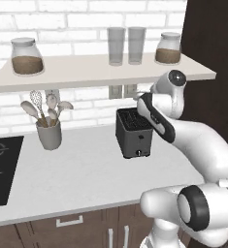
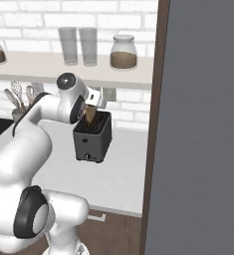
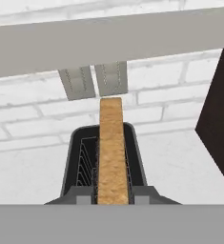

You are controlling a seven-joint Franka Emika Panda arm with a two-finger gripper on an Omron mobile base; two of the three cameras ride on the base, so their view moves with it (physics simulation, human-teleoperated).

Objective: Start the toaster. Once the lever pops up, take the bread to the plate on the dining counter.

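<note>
Hand view: gripper (image 3: 112,200) clamps bread (image 3: 112,152) above toaster (image 3: 104,162) on white worktop (image 3: 180,167), brick wall (image 3: 32,124) behind.

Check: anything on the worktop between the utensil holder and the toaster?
Nothing. In the left base view the white worktop is bare between the utensil holder and the toaster.
</note>
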